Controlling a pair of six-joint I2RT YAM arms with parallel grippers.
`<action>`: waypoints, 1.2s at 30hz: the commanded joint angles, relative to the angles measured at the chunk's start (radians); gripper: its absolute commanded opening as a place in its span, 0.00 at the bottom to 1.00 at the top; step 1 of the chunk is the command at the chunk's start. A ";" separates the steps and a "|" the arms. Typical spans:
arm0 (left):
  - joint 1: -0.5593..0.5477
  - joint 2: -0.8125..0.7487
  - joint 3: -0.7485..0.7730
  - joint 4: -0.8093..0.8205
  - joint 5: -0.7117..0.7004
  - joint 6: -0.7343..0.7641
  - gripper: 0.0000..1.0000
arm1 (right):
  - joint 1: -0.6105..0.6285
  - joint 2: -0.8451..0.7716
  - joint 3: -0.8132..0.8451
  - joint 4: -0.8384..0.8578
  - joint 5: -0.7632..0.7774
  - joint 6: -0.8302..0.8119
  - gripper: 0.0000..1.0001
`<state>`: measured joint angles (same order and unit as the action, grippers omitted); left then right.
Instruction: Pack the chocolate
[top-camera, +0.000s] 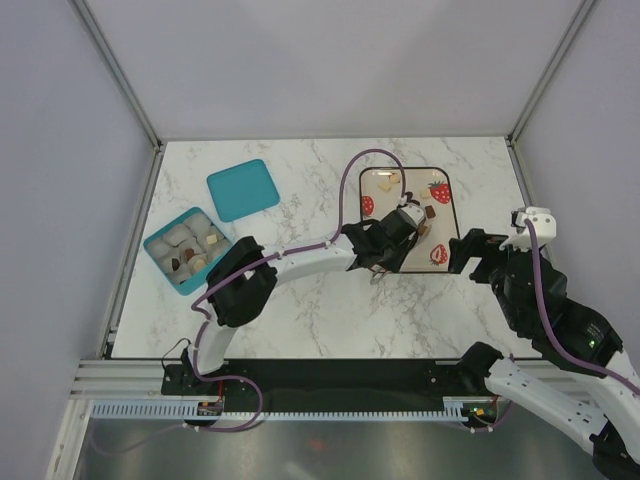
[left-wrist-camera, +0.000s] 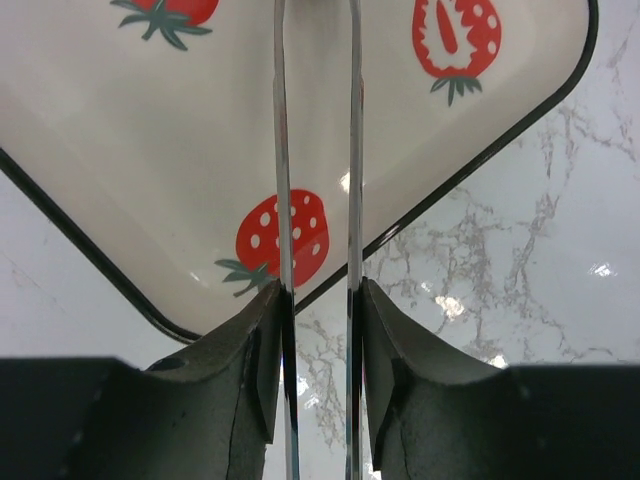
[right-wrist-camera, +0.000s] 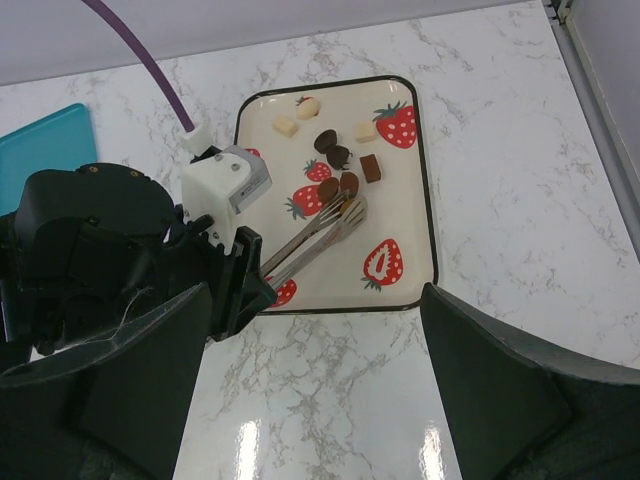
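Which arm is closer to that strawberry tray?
The left. The left gripper is over the tray, holding tongs above it; the right gripper sits open beside the tray's right edge.

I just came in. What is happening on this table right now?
The left gripper holds silver tongs over the strawberry tray, where several chocolate pieces lie. The tongs' tips are at a brown piece; whether they pinch it I cannot tell. The right gripper hovers near the tray, jaws open and empty. To the left, a teal box has some pieces in it, its lid beside it.
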<state>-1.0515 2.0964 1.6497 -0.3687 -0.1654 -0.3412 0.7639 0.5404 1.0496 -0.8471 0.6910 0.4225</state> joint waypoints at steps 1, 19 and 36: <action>-0.002 -0.130 -0.051 0.017 -0.031 0.013 0.38 | 0.005 0.024 0.024 0.013 -0.011 0.021 0.94; 0.053 -0.653 -0.347 -0.138 -0.223 -0.025 0.38 | 0.006 0.098 0.038 0.025 -0.133 0.104 0.93; 0.703 -0.944 -0.537 -0.332 -0.118 -0.035 0.38 | 0.006 0.050 -0.023 0.080 -0.157 0.047 0.93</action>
<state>-0.4191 1.1900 1.1278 -0.6655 -0.3019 -0.3702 0.7639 0.6010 1.0321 -0.8154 0.5468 0.4927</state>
